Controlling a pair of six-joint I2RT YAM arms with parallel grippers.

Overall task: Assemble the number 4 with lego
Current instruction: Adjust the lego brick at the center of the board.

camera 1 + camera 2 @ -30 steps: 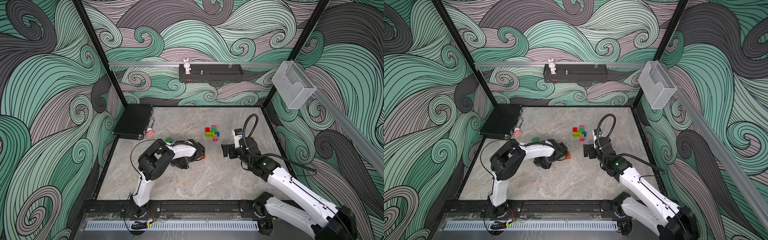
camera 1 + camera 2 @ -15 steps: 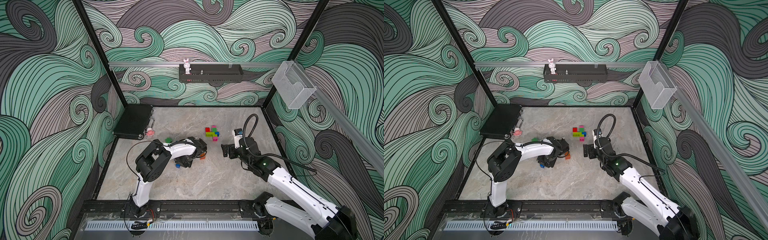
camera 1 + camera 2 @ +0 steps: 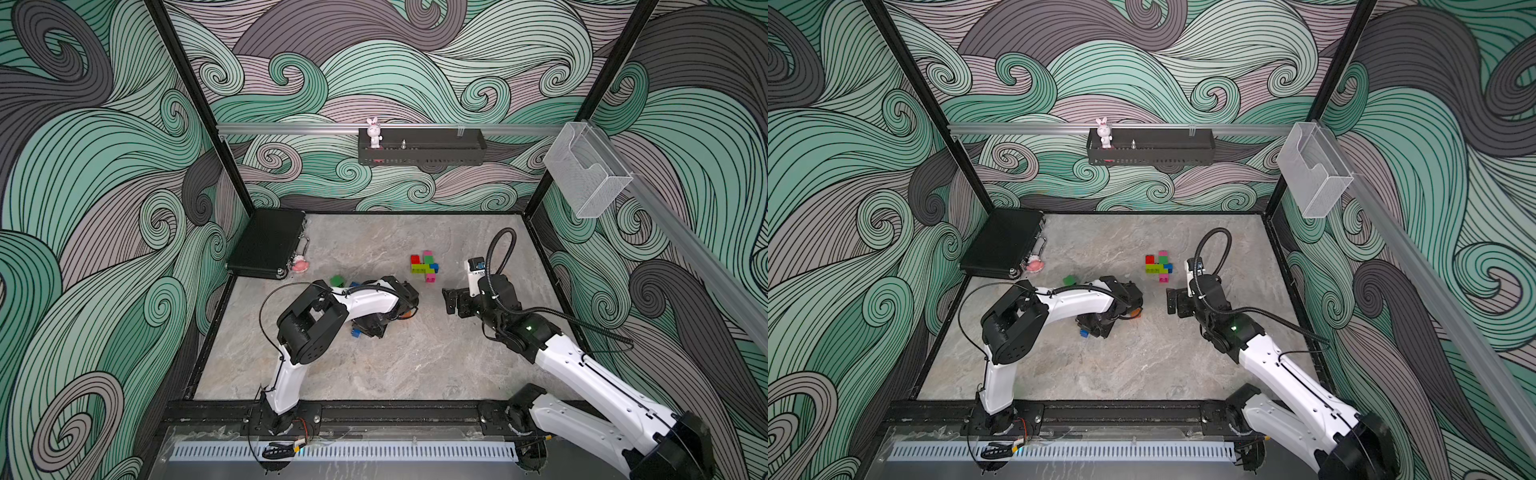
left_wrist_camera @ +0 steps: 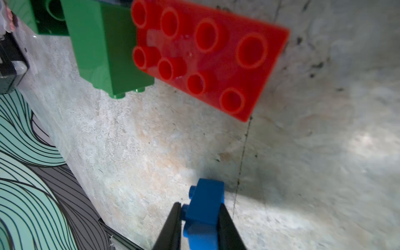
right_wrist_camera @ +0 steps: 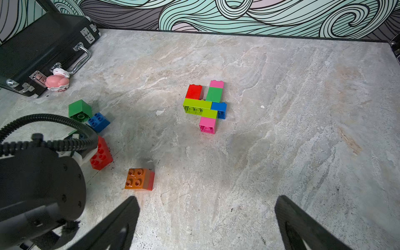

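We are seeing a black case (image 3: 266, 243) lying in the far left corner of the table (image 3: 415, 365), with a pink toy (image 3: 300, 264) sitting just beside its handle. A black shelf (image 3: 422, 147) is hanging on the far wall with a bunny figure (image 3: 374, 132) standing on its left end, and a clear bin (image 3: 586, 174) is hanging on the right rail. In both top views the left arm (image 3: 361, 300) is reaching across mid-table and covering most of the loose lego. In the right wrist view its black cable (image 5: 54, 121) is hiding part of that pile. The left gripper (image 4: 200, 208) is clamping a blue brick (image 4: 205, 201) low over the table; we are not able to tell whether it is touching down. The right gripper (image 5: 206, 201) is hovering with jaws wide apart and nothing between them, near of the brick cluster (image 5: 205, 106). That cluster is lying far and right of centre, with bricks on their sides and touching: red at far left, pink over green at far right, a long lime bar across, blue at right, then lime and pink running near. Left of it, an eight-stud red brick (image 4: 207, 58) is lying just beside a green brick (image 4: 104, 47). A tipped green brick (image 5: 80, 110) is touching a second blue brick (image 5: 98, 122), and an orange brick (image 5: 138, 179) is sitting apart, studs up.
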